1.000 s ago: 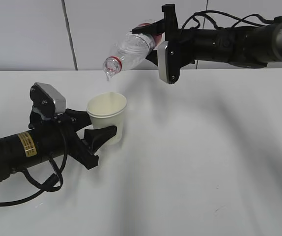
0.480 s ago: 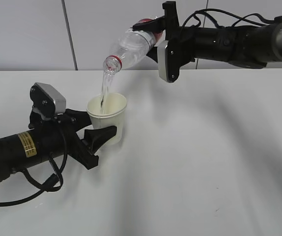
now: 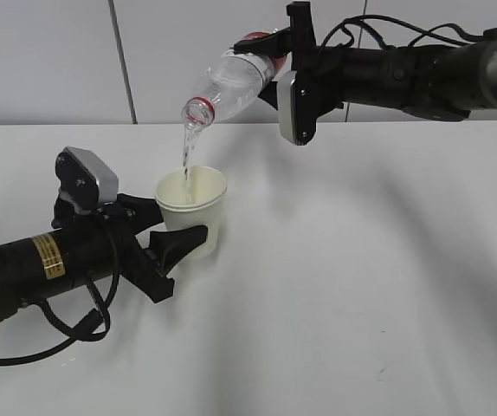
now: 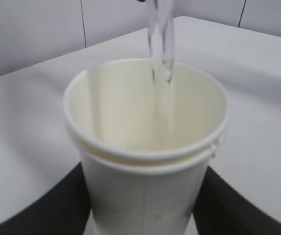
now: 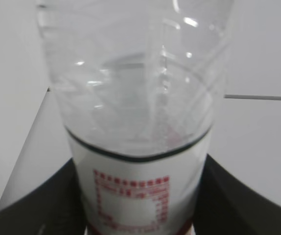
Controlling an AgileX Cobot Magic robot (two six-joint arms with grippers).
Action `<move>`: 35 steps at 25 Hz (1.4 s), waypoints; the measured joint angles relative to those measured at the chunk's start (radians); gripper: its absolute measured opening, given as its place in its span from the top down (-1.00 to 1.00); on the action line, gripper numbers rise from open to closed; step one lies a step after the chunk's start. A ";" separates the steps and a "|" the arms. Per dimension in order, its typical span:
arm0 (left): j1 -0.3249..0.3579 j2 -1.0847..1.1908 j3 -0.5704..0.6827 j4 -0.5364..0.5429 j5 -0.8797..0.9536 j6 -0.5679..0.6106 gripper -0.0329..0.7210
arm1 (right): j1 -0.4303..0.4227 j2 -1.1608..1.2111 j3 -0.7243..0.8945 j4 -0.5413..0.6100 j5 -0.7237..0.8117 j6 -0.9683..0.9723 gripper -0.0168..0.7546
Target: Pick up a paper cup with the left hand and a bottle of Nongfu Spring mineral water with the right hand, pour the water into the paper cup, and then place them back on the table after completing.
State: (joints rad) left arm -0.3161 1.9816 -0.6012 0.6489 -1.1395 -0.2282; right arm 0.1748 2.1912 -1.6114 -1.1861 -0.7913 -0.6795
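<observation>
Right hand [image 3: 270, 56] is clamping the tilted clear plastic bottle [image 3: 231, 85], its neck pointing down-left over the white paper cup [image 3: 192, 208] (left hand [image 3: 175, 227] is gripping it).

I see bright, even light from above; the white worktop [image 3: 335, 286] carries only soft, diffuse arm shadows. Both wrist views look soft: the paper cup [image 4: 145, 161] rim is slightly blurred, and glare spots fleck the bottle [image 5: 140, 98].
</observation>
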 joint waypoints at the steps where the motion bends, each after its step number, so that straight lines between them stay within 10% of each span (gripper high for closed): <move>1: 0.000 0.000 0.000 0.001 0.001 0.000 -0.12 | 0.000 0.000 0.000 0.002 0.000 0.000 -0.09; 35: 0.000 -0.008 0.001 0.005 0.011 0.000 -0.12 | 0.000 0.000 0.000 0.037 0.003 -0.047 -0.09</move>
State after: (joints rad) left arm -0.3161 1.9732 -0.6003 0.6539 -1.1287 -0.2282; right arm 0.1748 2.1912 -1.6114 -1.1494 -0.7881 -0.7268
